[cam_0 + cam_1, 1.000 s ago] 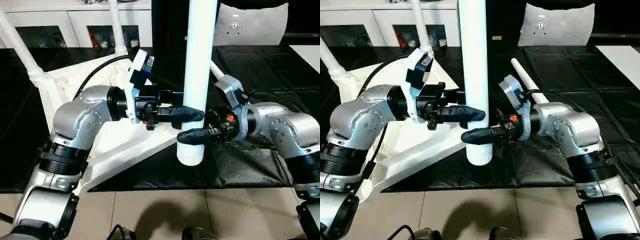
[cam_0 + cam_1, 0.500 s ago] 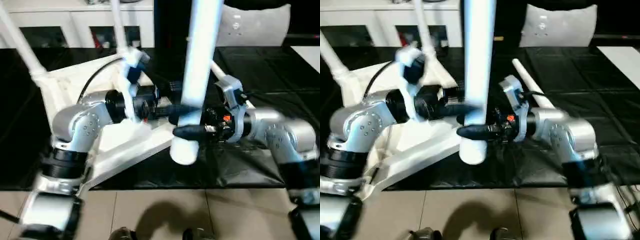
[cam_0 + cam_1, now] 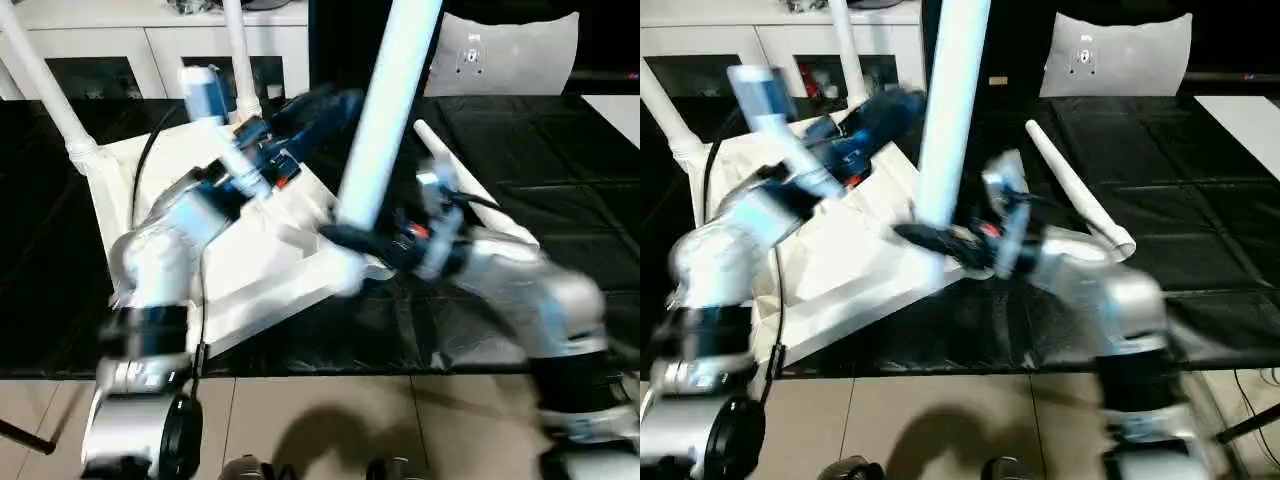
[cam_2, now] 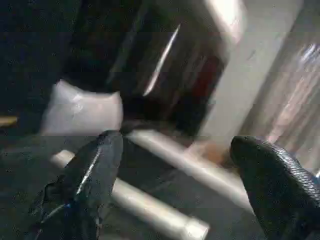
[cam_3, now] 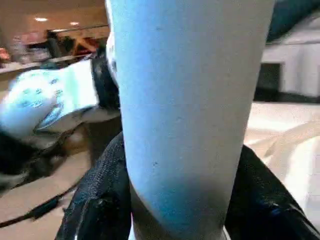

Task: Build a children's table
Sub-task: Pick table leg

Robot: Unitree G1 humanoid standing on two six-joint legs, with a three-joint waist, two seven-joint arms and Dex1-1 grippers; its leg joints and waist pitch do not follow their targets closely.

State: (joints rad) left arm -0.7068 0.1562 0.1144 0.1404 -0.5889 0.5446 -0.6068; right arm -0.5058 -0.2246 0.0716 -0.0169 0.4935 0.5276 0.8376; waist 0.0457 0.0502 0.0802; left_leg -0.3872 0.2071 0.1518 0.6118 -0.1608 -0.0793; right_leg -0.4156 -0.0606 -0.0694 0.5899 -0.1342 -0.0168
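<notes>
My right tool (image 3: 345, 240) is clamped on a long white leg (image 3: 385, 110), one black finger (image 5: 100, 200) on each side of the smooth round tube. The leg leans a little. Its wide bottom end is still in the air over the near right edge of the white square table top (image 3: 270, 265), so it is not in the round hole yet.

My left tool (image 4: 175, 185) is wide apart and holds nothing. It hangs over the far part of the top.

Two legs (image 3: 45, 85) stand up in the far corners, and one more leg (image 3: 1075, 190) lies loose on the black padded worktop (image 3: 560, 160), to the right.

The leg is slick plastic and one tool holds it. I think it could slip, or tip sideways and miss the hole. A hard push could slide the top.
</notes>
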